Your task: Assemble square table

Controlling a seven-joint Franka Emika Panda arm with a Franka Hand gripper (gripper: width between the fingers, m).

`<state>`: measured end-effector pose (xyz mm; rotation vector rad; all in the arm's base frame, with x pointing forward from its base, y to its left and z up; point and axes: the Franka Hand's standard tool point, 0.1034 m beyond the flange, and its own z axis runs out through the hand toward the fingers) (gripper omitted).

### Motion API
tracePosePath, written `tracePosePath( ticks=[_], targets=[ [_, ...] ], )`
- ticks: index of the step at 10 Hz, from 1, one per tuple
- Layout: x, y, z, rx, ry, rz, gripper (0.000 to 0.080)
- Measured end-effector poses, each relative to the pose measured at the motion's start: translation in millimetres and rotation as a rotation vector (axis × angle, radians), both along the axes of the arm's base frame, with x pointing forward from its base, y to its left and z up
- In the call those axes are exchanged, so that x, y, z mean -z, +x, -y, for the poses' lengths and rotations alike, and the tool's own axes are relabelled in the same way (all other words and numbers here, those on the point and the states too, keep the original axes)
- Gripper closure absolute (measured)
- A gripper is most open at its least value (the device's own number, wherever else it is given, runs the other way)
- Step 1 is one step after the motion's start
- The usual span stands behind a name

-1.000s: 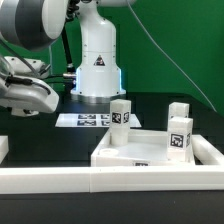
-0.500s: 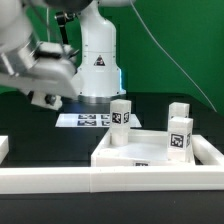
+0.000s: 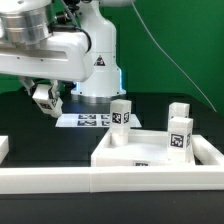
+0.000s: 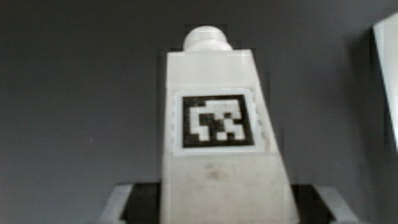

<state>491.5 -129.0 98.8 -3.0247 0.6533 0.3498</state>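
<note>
The white square tabletop (image 3: 150, 152) lies at the exterior view's right, with a tag on its front edge. Three white tagged legs stand upright on it: one at the back left corner (image 3: 121, 120), one at the back right (image 3: 178, 112), one in front of that (image 3: 180, 136). My gripper (image 3: 45, 100) hangs above the black table, left of the tabletop, shut on a fourth white leg (image 3: 46, 97). In the wrist view this leg (image 4: 214, 110) fills the middle, tag facing the camera, its screw tip pointing away, clamped between my gripper's (image 4: 214, 203) fingers (image 4: 135, 200).
The marker board (image 3: 88, 120) lies flat in front of the robot base (image 3: 98, 60). A long white rail (image 3: 100, 181) borders the front of the table, with a white block (image 3: 4, 148) at its left end. A green wall stands behind.
The arm has swung from the exterior view's left toward the middle and the wrist has turned, so the gripper with the leg now hangs downward near the marker board. The tabletop and its legs have not moved.
</note>
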Motion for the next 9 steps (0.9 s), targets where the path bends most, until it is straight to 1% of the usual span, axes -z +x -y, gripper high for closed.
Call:
tracePosePath(
  ticks=[1, 2, 3, 4, 6, 7, 8, 9],
  targets=[
    [-4.2, 13.4, -12.4, -0.006, -0.033, 0.083, 0.0509],
    [-8.0, 22.7, -24.3, -0.01, -0.057, 0.147, 0.0509],
    [-10.7, 31.3, -33.8, 0.0, -0.078, 0.185, 0.0509],
    [-11.5, 41.4, -39.4, -0.013, -0.115, 0.266, 0.0509],
    [-6.7, 39.3, -36.6, -0.023, -0.175, 0.385, 0.0509],
    [-8.9, 44.1, -42.5, -0.011, -0.2, 0.452, 0.0509],
    [-12.3, 49.1, -57.2, -0.019, -0.223, 0.535, 0.0509],
    [-15.4, 54.7, -66.5, -0.036, -0.24, 0.595, 0.0509]
  ],
)
